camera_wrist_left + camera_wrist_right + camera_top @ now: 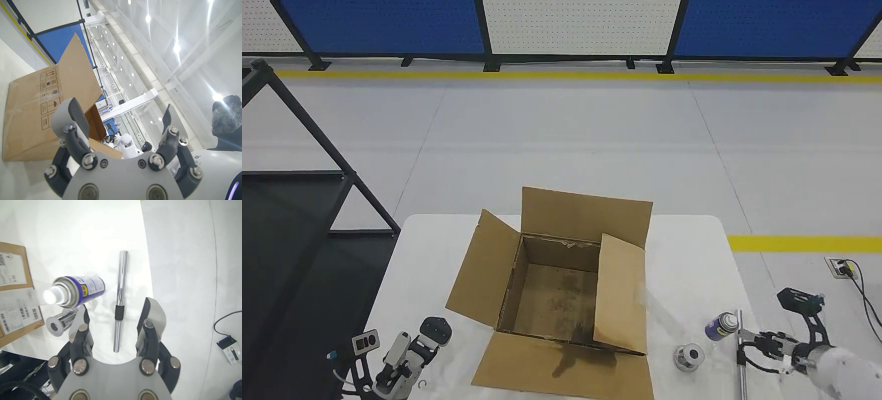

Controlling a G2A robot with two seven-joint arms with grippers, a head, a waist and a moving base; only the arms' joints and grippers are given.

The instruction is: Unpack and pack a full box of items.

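Near edge, right side: right claw (116, 306) spread wide, nothing in it, over the bench (75, 237) close to its right rim. In line with the gap between its fingers lies a metal rod (121, 283), flat on the bench, chrome with a black band partway along (how high the claw sits above it cannot be read). Just beside the rod, on the box side, a blue spray can (85, 289) stands upright, white nozzle on top. A short chrome sleeve (57, 322) with a flange stands on end just beside the can, nearer the robot.

Near edge, left side: left claw (121, 106) also wide and holding nothing, by the bench's near left corner, fingers tilted up toward the box's left wall.

Middle of bench: cardboard box (562, 290), all four flaps open. Left and near flaps splay outward, right flap leans in over the opening, far flap stands up. The bare bottom shows, with dark smudges. Left outer wall carries printed handling symbols; the cardboard facing the right claw carries white paper labels. Can, sleeve and rod sit right of the box, apart from it.

Beyond: grey floor (542, 130) with a yellow line, then blue and white panels (382, 25).
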